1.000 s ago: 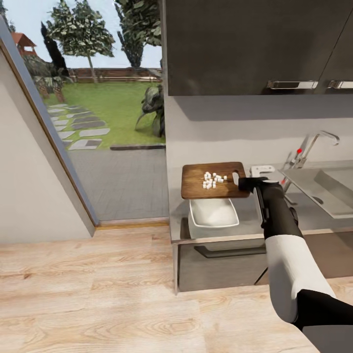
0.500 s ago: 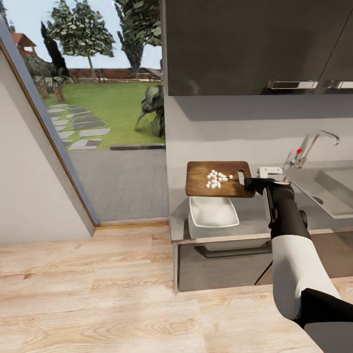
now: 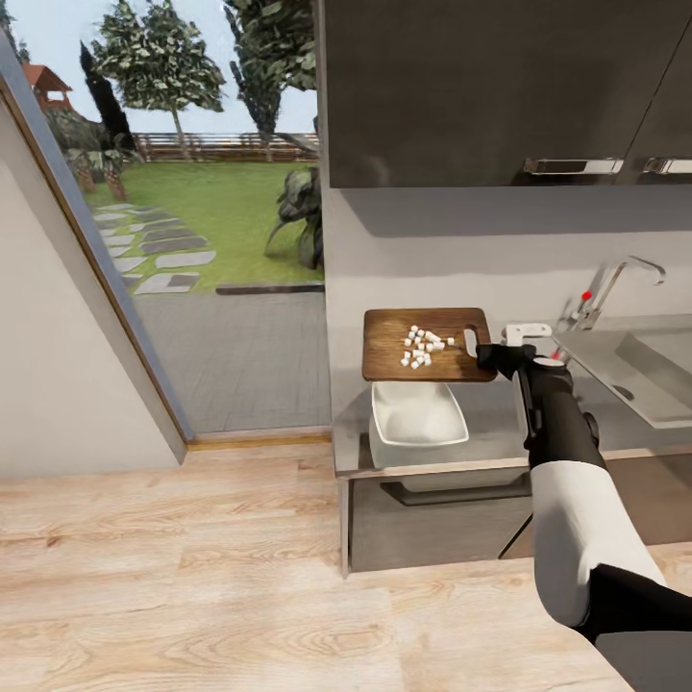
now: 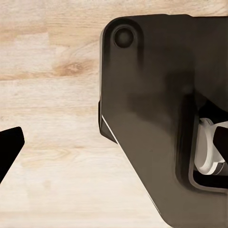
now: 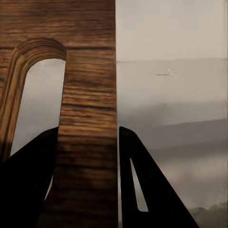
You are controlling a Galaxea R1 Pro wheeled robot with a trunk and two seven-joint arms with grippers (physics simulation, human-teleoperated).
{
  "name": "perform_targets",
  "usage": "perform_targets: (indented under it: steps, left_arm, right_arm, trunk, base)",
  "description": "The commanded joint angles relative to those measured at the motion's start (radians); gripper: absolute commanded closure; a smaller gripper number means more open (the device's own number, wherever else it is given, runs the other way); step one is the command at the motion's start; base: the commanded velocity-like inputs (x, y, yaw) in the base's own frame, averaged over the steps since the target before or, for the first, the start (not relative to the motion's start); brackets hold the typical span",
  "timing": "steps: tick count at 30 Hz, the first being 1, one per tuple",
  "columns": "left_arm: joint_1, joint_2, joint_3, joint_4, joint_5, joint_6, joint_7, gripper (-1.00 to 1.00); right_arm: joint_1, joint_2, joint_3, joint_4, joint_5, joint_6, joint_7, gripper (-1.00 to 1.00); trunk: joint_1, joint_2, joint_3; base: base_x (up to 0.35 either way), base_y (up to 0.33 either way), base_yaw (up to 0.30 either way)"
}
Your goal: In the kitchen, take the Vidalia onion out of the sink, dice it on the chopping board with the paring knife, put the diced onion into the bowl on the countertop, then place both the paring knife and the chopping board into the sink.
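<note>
The board (image 3: 423, 344), carrying white onion dice (image 3: 423, 347), is held level above the bench by the right tool (image 3: 487, 358), clamped on its slotted right end, directly behind the white bowl (image 3: 417, 419).

The chopping board (image 3: 423, 344), gripped at its slot-handle end by the right end effector (image 3: 485, 354), now sits higher than a second ago, lifted further above the bowl (image 3: 418, 420). It has also shifted toward the sink (image 3: 634, 370). The diced onion (image 3: 423, 346) pieces have spread slightly across the board.
</note>
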Motion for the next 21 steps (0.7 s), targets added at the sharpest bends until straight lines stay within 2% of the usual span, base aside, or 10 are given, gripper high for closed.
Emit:
perform_targets:
  steps: [1, 8, 21]
  left_arm:
    - [0.0, 0.001, -0.008, -0.002, 0.005, -0.001, 0.008, -1.0]
    - [0.0, 0.001, -0.008, -0.002, 0.005, -0.001, 0.008, -1.0]
    - [0.0, 0.001, -0.008, 0.001, 0.005, -0.001, 0.008, -1.0]
  right_arm:
    - [-0.001, 0.001, -0.003, 0.007, 0.01, -0.005, 0.008, 1.0]
    - [-0.001, 0.0, -0.004, 0.051, 0.01, -0.076, 0.006, 1.0]
    - [-0.001, -0.001, -0.006, 0.09, 0.01, -0.145, 0.006, 1.0]
  trunk:
    - [0.001, -0.002, -0.002]
    - [0.001, -0.002, -0.002]
    - [0.001, -0.002, -0.002]
  base:
    - [0.0, 0.0, 0.0]
    - [0.0, 0.0, 0.0]
    - [0.0, 0.0, 0.0]
